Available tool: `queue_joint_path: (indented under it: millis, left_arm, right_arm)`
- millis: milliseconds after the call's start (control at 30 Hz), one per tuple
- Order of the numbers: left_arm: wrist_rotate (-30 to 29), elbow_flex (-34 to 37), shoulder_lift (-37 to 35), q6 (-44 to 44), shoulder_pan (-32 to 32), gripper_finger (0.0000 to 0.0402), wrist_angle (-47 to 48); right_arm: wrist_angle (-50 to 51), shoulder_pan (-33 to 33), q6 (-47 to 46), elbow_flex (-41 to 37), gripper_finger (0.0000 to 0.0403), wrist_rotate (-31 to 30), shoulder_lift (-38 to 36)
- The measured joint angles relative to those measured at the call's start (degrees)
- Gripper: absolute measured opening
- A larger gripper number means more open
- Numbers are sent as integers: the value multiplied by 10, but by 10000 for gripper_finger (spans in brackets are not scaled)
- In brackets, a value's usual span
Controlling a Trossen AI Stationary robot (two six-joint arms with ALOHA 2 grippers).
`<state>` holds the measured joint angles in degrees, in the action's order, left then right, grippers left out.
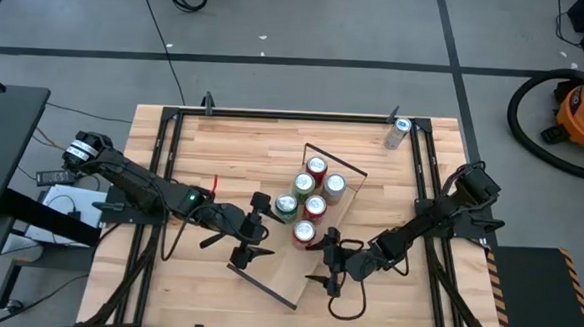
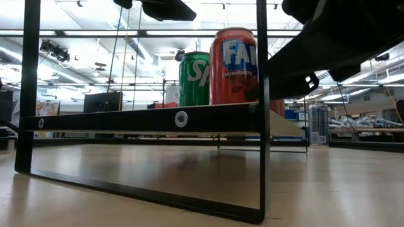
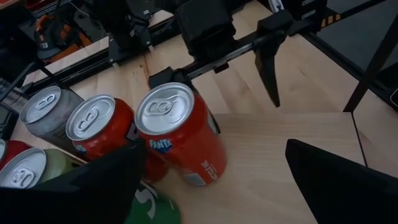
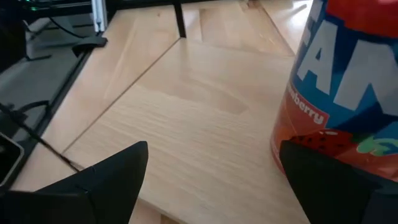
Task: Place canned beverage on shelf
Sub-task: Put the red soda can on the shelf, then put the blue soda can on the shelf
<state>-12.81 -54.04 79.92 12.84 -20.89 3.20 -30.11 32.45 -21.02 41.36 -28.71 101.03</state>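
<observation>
The shelf, a light-wood board on a black wire frame, lies slantwise at mid-table. Several cans stand upright on its far half: red, silver and two green ones. The nearest is a red Fanta can. My left gripper is open at the shelf's left side, level with that can, which stands close to one finger. My right gripper is open at the shelf's right side, and the same can stands just beyond one fingertip. The low view shows a green can and the red can on the board. My right gripper has one finger right in front of the red can's lower wall; I cannot tell whether it touches. The can stands upright on the shelf board. My left gripper touches nothing.
One more can stands alone on the tabletop at the far right corner. Black rails run along the table's left, right and far edges. The near half of the shelf board is bare.
</observation>
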Motion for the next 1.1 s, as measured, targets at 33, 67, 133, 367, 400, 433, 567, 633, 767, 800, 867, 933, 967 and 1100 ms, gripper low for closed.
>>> queue_joint_path:
  millis: [33,67,133,367,400,433,567,633,767,800,867,933,967,1100]
  left_arm:
    - [0,0,0,0,0,396,0]
    - [0,0,0,0,0,396,0]
    - [0,0,0,0,0,396,0]
    - [0,0,0,0,-1,396,1]
    - [0,0,0,0,-2,396,1]
    - [0,0,0,0,-2,396,1]
    - [0,0,0,2,-2,396,1]
    - [0,0,0,2,-2,396,1]
    - [-2,0,-17,-8,-3,396,9]
    - [-8,0,-25,-11,-3,396,8]
    - [-22,0,-39,-14,-3,396,8]
    - [-39,0,-55,-17,-2,396,12]
    - [-46,0,-62,-17,-1,396,10]
    - [-79,0,-80,-23,7,396,5]
  right_arm:
    - [2,-2,0,0,373,-1,0]
    - [5,-4,1,0,372,-1,0]
    - [6,-9,1,0,369,-2,0]
    - [7,-23,5,0,368,-2,0]
    - [7,-26,6,0,368,-2,0]
    - [7,-27,6,0,368,-3,0]
    - [7,-33,8,0,368,-2,0]
    - [7,-33,15,0,368,0,0]
    - [12,-32,16,0,368,25,-22]
    - [15,-32,14,0,368,38,-33]
    - [43,-32,4,0,368,51,-58]
    - [95,-32,-14,0,367,54,-89]
    - [122,-32,-24,0,366,54,-108]
    - [214,-32,-52,0,356,39,-192]
